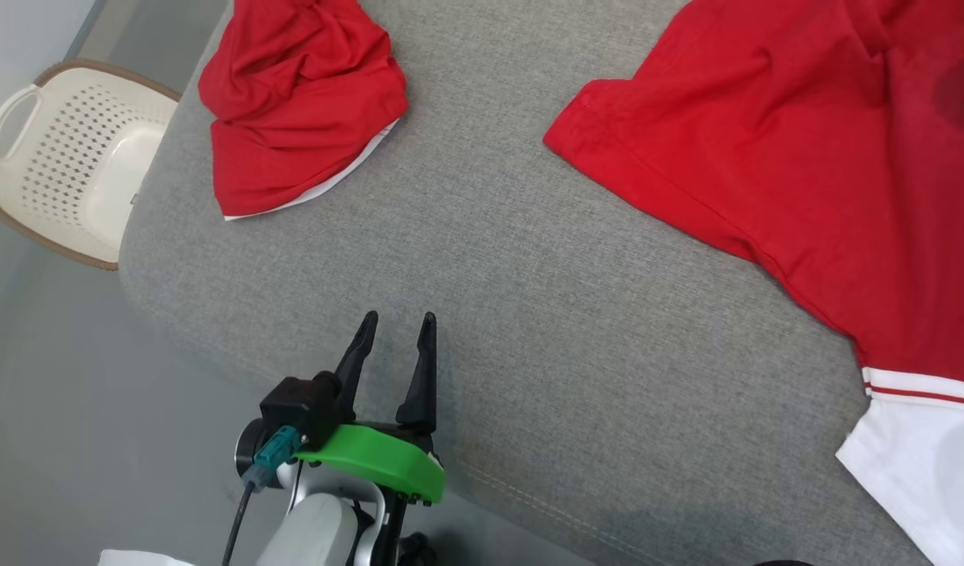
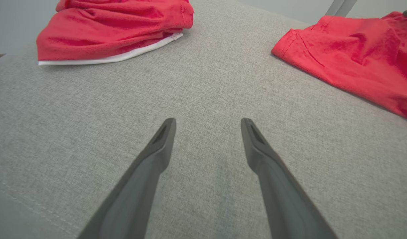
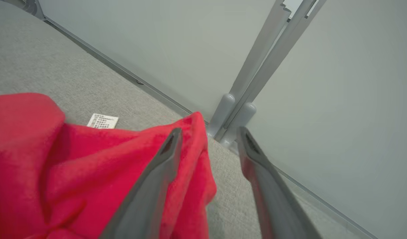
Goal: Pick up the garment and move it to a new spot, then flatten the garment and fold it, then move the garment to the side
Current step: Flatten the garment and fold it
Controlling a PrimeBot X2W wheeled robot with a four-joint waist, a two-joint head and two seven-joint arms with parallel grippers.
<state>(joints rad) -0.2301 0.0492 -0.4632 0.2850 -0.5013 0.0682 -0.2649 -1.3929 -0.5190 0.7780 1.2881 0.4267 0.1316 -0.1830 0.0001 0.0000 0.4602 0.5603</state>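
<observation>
The red shirt [image 1: 804, 157] lies spread at the right of the cushion [image 1: 490, 275]. The right gripper [image 3: 209, 130] is released, with cloth right by 1 finger, so pulling away could snag and rumple it. The left gripper [image 1: 399, 316], also released, hovers over bare cushion.

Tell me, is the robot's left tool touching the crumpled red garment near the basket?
Apart. The left wrist view shows a wide stretch of bare grey cushion between the left tool and the crumpled red garment.
</observation>
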